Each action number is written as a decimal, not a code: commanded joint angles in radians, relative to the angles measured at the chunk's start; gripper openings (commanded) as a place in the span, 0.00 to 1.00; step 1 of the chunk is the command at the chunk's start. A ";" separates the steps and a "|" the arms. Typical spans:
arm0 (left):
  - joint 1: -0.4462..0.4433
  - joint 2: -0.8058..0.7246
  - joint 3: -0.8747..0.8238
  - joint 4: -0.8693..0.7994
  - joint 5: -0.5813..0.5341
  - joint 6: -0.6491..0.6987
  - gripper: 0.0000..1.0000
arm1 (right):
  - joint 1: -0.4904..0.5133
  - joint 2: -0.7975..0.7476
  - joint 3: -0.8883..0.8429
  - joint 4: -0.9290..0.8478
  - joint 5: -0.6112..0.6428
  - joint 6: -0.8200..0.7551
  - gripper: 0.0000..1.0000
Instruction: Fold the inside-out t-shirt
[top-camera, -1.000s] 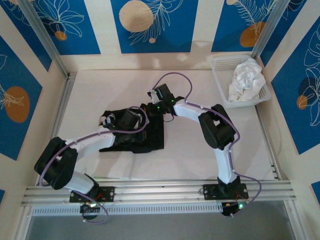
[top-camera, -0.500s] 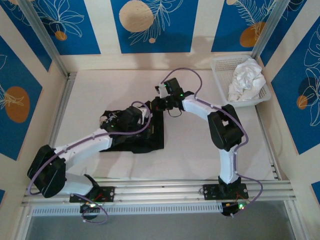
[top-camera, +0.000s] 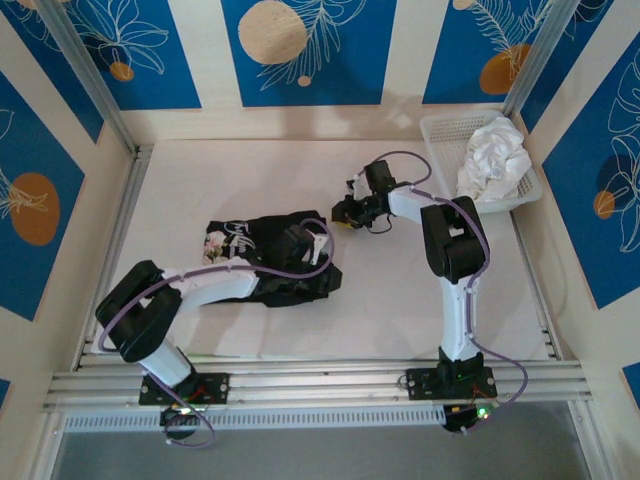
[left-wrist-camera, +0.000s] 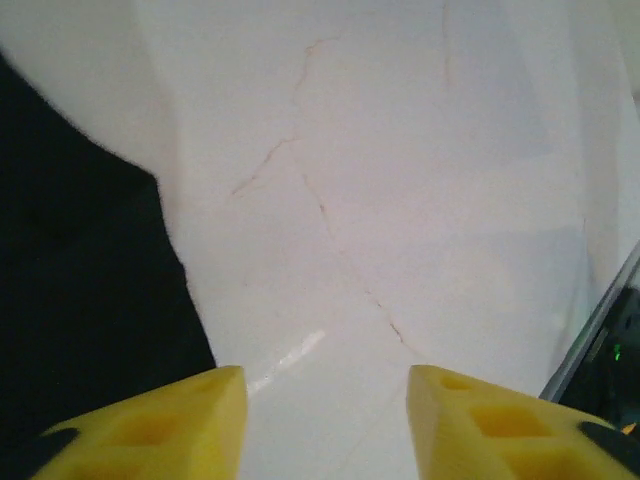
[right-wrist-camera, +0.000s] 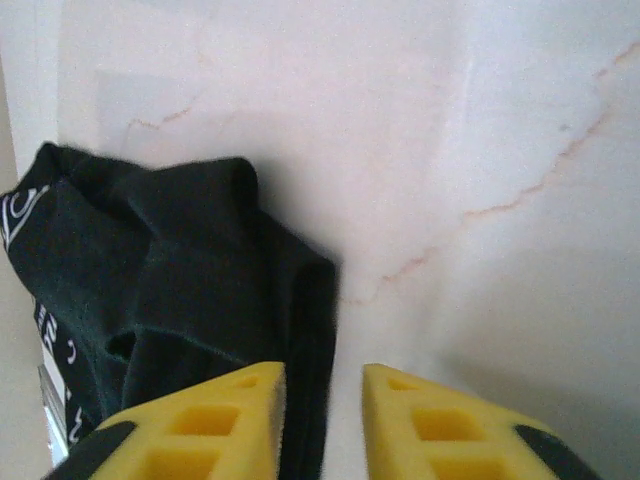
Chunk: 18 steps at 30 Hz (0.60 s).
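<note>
Folding looks half done, I think. The black shirt (top-camera: 262, 262) lies folded into a rough rectangle on the table (top-camera: 400, 300). My left claw (left-wrist-camera: 325, 420) at its right edge and my right claw (right-wrist-camera: 323, 420) just past it are apart, holding nothing. Next I'd grab an edge again.

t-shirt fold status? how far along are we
Partly done: the black t-shirt lies mostly flat in a rough, slightly rumpled rectangle on the table, not a neat fold. In hand: nothing. The left gripper and right gripper are open and empty beside its edge. Left: probably flattening and squaring it up.
</note>
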 joint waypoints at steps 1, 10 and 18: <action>0.000 -0.075 0.038 -0.051 0.028 0.058 0.58 | 0.030 -0.060 0.037 -0.069 0.019 -0.037 0.34; 0.215 -0.328 -0.068 -0.236 -0.088 0.028 0.63 | 0.104 -0.323 -0.177 -0.075 0.166 -0.045 0.40; 0.467 -0.336 -0.184 -0.243 -0.013 0.006 0.55 | 0.378 -0.416 -0.371 0.090 0.185 0.068 0.37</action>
